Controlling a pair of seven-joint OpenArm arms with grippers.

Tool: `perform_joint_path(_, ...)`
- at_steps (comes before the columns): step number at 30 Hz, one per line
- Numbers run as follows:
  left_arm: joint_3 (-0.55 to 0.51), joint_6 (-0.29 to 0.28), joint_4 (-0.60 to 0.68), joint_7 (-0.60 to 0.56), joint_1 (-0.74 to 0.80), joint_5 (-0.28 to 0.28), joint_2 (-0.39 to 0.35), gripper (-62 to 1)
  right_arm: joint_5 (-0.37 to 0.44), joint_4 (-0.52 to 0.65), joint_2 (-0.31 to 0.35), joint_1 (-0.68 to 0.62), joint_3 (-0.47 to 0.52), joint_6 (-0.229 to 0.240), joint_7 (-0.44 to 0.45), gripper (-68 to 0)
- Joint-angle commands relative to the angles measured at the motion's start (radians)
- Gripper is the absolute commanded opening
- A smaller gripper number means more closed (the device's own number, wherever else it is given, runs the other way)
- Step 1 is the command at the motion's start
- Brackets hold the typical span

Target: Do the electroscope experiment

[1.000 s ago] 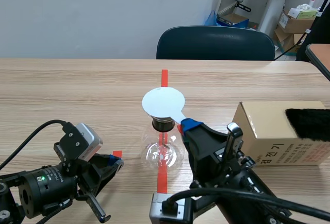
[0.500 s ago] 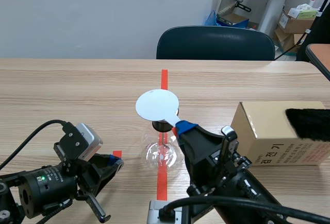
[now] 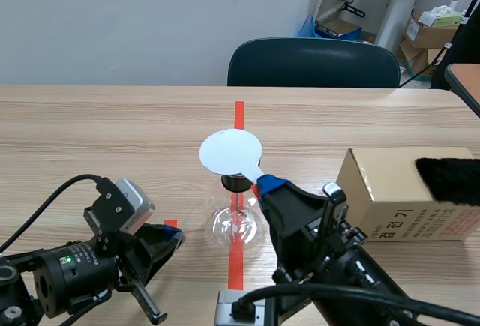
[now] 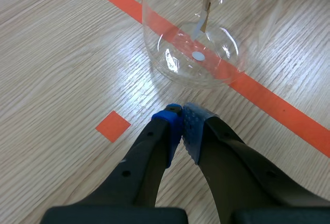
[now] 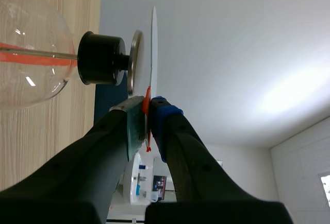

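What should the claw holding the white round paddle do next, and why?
Probably lift the right claw away to the right, so the white paddle clears the metal plate on the glass flask. The paddle hangs just over the plate with a thin gap showing, and the claw is shut on its handle.

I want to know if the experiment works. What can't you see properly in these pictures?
- Thin strip inside the round clear glass flask: tiny in scene view, though in full view in left wrist view.
- Silver metal disc: hidden under the white round paddle in scene view.
- Black furry pad: cut off at scene view's edge.
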Motion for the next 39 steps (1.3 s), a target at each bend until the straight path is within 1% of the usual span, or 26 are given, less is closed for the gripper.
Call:
perform_joint_path(1,-0.005,-0.001,0.021,-0.016,-0.003,0.004,0.003,-58.4,0.000,0.009,0.011,0.009,0.001,-0.014,-0.027,-66.7)
perform_joint_path(10,-0.005,-0.001,0.021,-0.016,-0.003,0.003,0.003,-58.4,0.000,0.009,0.011,0.003,0.001,-0.015,-0.257,-66.7)
perform_joint_path(15,-0.005,-0.001,0.021,-0.016,-0.003,0.003,0.003,-58.4,0.000,0.009,0.019,-0.020,0.001,-0.016,-0.362,-66.7)
perform_joint_path(20,-0.005,-0.002,0.021,-0.016,-0.003,0.003,0.003,-58.4,0.000,0.010,0.023,-0.043,0.001,-0.044,-0.468,-66.7)
perform_joint_path(22,-0.005,-0.002,0.021,-0.016,-0.003,0.003,0.003,-58.4,0.000,0.010,0.026,-0.044,0.001,-0.049,-0.511,-66.7)
perform_joint_path(26,-0.005,-0.002,0.021,-0.016,-0.003,0.003,0.003,-58.4,-0.001,0.010,0.034,-0.044,0.001,-0.050,-0.553,-66.7)
perform_joint_path(28,-0.005,-0.002,0.021,-0.016,-0.003,0.003,0.003,-58.4,-0.001,0.010,0.034,-0.044,0.001,-0.059,-0.564,-66.7)
perform_joint_path(34,-0.005,-0.002,0.021,-0.016,-0.003,0.003,0.003,-58.4,-0.010,0.010,0.036,-0.043,0.001,-0.072,-0.581,-66.7)
perform_joint_path(39,-0.005,-0.002,0.021,-0.016,-0.003,0.003,0.003,-58.4,-0.013,0.010,0.035,-0.043,0.001,-0.076,-0.577,-66.7)
